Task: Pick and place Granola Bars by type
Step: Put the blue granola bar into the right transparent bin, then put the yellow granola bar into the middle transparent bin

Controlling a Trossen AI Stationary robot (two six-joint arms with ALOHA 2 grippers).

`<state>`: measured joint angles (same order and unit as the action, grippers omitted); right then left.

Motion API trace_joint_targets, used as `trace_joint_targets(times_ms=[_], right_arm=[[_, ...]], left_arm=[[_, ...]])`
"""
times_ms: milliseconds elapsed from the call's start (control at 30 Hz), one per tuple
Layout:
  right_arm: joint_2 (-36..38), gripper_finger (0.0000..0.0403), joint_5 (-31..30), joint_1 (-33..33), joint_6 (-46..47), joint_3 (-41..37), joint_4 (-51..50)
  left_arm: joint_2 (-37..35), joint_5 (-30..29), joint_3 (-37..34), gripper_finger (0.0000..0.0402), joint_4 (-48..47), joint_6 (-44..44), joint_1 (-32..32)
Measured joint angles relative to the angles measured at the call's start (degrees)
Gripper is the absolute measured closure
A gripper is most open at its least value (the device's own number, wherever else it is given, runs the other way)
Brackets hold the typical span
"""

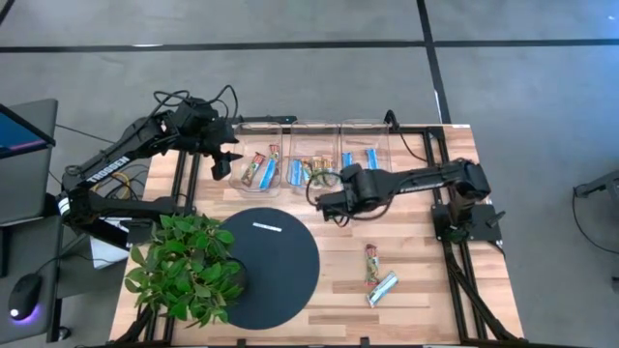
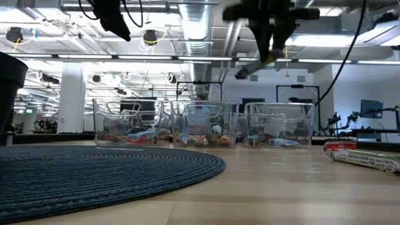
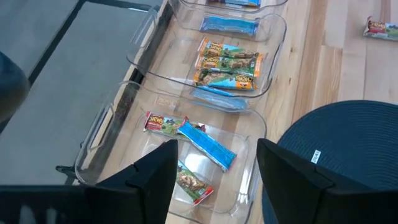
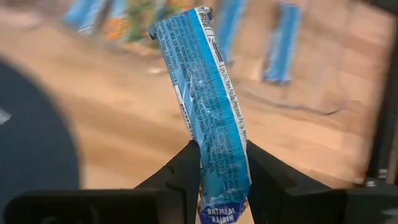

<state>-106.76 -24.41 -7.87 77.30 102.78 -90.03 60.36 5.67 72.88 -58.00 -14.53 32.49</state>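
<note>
A: Right gripper [image 4: 217, 168] first. What has it got?

B: Its two fingers are clamped on the lower end of a blue granola bar [image 4: 202, 106], which stands up out of the jaws with the "oatmeal raisin" end at the bottom. From overhead that gripper [image 1: 327, 203] hangs above bare wood, just in front of the middle bin [image 1: 311, 166].

A: And the left gripper [image 1: 221, 162]?

B: Spread apart and empty, poised over the near end of the left bin [image 3: 112, 134]. Under it lie one blue bar [image 3: 208, 144] crossing one of two red-and-green wrapped bars [image 3: 163, 123].

A: Farther out?

B: The middle bin holds stacked orange-green bars [image 3: 227, 62] with blue at the left end. The right bin [image 1: 366, 155] holds blue bars. Two bars lie loose on the table [image 1: 426, 261], one green-tan [image 1: 371, 263], one silvery [image 1: 383, 288], touching. A thin white strip [image 1: 267, 227] rests on the round dark mat [image 1: 280, 271], beside a potted plant [image 1: 184, 266].
</note>
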Motion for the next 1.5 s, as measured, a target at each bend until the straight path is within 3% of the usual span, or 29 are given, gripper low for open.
trace_joint_targets(times_ms=[400,733,833,1067,1367,1500], right_arm=[[4.17,0.0310,1.57,15.83,-1.56,-10.73,2.74],[3.13,0.0310,8.03,28.07,-15.15,-12.12,16.96],[2.20,0.0310,9.16,29.39,-18.27,-11.95,20.93],[1.23,0.0299,9.54,31.86,-18.70,-12.20,14.69],[0.57,0.0232,11.21,32.34,-16.93,-12.04,13.38],[0.61,0.0194,11.21,31.29,-20.48,-12.04,13.57]], left_arm=[[0.02,0.00,0.02,0.0187,0.06,2.32,0.01],[0.02,-0.04,0.02,0.0187,2.35,4.63,0.01],[0.02,-0.04,0.00,0.0187,2.32,5.00,0.00],[0.02,-0.35,0.00,0.0187,2.25,7.74,0.00],[1.25,-0.26,0.00,0.0187,5.46,10.33,-0.04],[2.56,0.06,0.00,0.0187,6.08,11.20,-0.24]])
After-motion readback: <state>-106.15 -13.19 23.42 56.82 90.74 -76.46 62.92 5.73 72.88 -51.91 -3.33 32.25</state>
